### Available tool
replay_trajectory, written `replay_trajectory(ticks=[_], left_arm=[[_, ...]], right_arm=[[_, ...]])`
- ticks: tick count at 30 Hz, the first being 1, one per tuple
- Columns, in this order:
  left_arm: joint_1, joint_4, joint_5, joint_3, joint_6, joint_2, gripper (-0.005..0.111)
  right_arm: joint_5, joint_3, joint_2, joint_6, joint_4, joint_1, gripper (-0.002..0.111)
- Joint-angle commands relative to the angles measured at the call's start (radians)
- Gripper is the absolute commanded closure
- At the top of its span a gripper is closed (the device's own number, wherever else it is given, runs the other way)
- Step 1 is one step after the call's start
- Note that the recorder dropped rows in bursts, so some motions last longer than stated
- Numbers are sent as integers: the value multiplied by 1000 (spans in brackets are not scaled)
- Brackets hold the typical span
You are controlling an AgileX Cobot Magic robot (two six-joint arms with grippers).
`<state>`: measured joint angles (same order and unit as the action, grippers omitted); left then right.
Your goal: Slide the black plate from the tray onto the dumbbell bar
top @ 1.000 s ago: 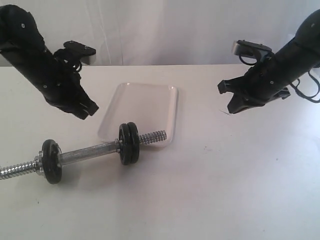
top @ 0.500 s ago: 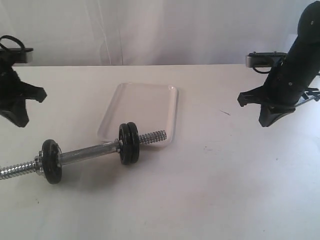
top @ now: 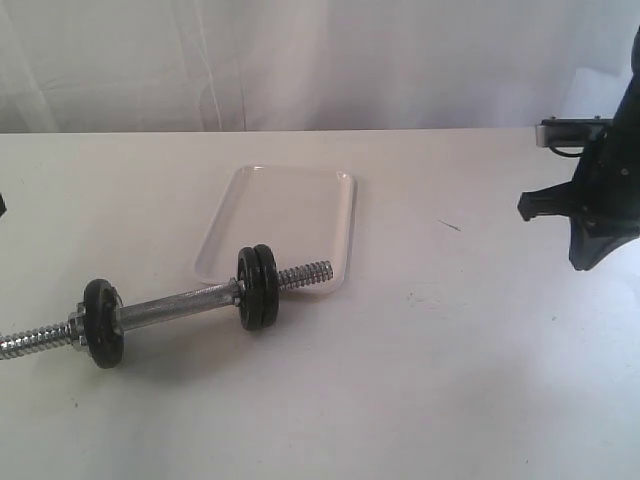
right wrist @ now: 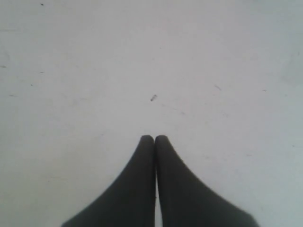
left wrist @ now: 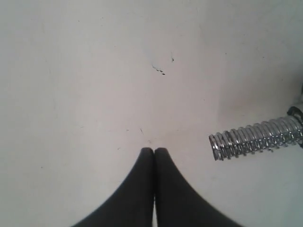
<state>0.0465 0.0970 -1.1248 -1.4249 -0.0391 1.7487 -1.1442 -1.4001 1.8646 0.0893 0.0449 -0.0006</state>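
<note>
Lying on the desk: the dumbbell bar (top: 170, 305), a long shiny metal rod. It runs from the left edge of the white desk (top: 450, 380) toward the middle, a little slanted.
Bar ends: both ends have screw grooves and the middle is smooth. One end points at the left edge of the desk. The other end reaches over the near rim of the tray.
Black plates: all three are on the bar, standing up on their edges. The two black plates (top: 258, 287) are pressed side by side, just beside the tray. The third black plate (top: 102, 322) sits alone, further along toward the left edge. They all look the same, so I cannot tell one from another.
Tray: the tray (top: 290, 215) is white and shiny with a low rim. It lies flat between the middle of the desk and the far edge, a bit to the left.
Left pincer: the left gripper (left wrist: 154, 151) is clenched, with its two black fingers pressed tight together and nothing between them. It is over bare desk by the left edge, near the grooved tip of the bar but not touching it.
Right pincer: the right gripper (right wrist: 155, 139) is clenched too and grasps nothing. It hangs over the right edge of the desk, tips pointing down, well apart from the bar and the tray.
Desk top: a few tiny dark specks show on the white.
</note>
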Motion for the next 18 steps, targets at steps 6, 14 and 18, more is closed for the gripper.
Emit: replay_trajectory(ticks=[6,14,18], left_arm=[[1,8,-96,-1,14,-136,107],[1,17,-96,13,-6,-392,107],[1,71,-96,69,-12,-548,107]], right_arm=[[-44,12,-131,43,-12,-11,108],[9,135,-425,10,-66,-11,108],[33,184,-607,6,-59,-9,108]])
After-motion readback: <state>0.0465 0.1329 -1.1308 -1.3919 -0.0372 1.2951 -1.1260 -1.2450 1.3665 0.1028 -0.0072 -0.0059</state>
